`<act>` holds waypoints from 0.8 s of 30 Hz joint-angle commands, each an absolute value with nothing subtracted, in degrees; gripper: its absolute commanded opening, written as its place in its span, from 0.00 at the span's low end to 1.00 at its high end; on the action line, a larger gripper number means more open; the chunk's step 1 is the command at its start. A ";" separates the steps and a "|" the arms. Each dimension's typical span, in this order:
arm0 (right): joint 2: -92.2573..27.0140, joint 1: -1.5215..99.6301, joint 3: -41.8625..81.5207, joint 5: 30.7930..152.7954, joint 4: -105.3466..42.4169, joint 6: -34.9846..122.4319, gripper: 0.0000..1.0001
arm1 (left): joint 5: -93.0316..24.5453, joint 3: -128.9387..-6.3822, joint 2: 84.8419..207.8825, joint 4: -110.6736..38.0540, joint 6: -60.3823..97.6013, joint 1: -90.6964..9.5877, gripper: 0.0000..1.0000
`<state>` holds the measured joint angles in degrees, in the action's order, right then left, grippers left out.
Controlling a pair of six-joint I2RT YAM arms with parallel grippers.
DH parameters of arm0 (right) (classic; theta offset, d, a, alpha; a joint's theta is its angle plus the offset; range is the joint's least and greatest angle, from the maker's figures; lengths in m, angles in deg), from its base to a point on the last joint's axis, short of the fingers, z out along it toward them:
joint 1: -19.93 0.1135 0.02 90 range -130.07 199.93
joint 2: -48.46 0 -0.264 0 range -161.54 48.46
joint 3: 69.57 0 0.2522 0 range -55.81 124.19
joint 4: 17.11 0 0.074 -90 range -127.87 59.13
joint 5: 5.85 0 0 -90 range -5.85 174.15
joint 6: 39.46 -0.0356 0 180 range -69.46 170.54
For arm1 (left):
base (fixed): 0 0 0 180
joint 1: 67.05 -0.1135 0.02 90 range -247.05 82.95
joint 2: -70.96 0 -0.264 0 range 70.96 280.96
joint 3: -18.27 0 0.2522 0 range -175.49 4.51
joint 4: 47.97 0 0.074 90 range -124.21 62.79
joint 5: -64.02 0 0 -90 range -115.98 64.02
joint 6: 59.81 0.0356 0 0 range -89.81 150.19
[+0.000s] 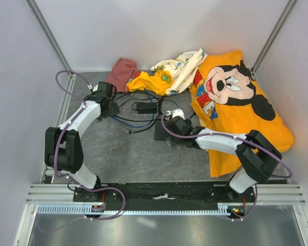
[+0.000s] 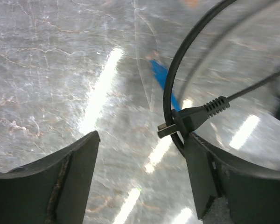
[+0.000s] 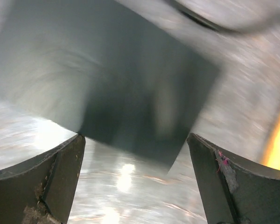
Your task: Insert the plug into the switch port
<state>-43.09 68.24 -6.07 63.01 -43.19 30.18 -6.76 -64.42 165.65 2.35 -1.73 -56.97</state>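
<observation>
The tabletop is grey stone-patterned, veined and glossy, and the lamps streak across it in my wrist views. On its right side sprawls a soft, creased orange shirt printed with a cartoon mouse, and a crumpled heap of smaller cloths lies at the back. Near the middle lies the switch, a flat, matte black box with square corners. From my right wrist it is only a dark, blurred slab, with my right hand hovering over it, fingers spread as wide as they go and empty. Thin black cable curls in a smooth round loop ahead of my left hand, which is also wide open and grips nothing. A small black connector with a ribbed collar shows just at the tip of one finger; I cannot tell whether they touch. The bright-blue cable lies flat on the tabletop just beside that loop, beyond my left fingertips. The plug at its end is too blurred to pick out, and it is well apart from the switch.
</observation>
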 commanded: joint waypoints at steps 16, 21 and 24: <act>-20.80 62.82 -15.20 77.91 -37.90 32.78 0.98 | -18.34 -52.69 151.27 -5.55 -6.02 -49.04 0.75; -20.80 62.99 -16.16 77.91 -37.02 34.45 0.98 | -13.34 -58.06 157.87 -4.94 -5.32 -48.25 0.64; -21.06 62.99 -17.13 78.35 -35.88 35.07 0.98 | -12.18 -61.92 162.79 -4.33 -4.26 -48.25 0.61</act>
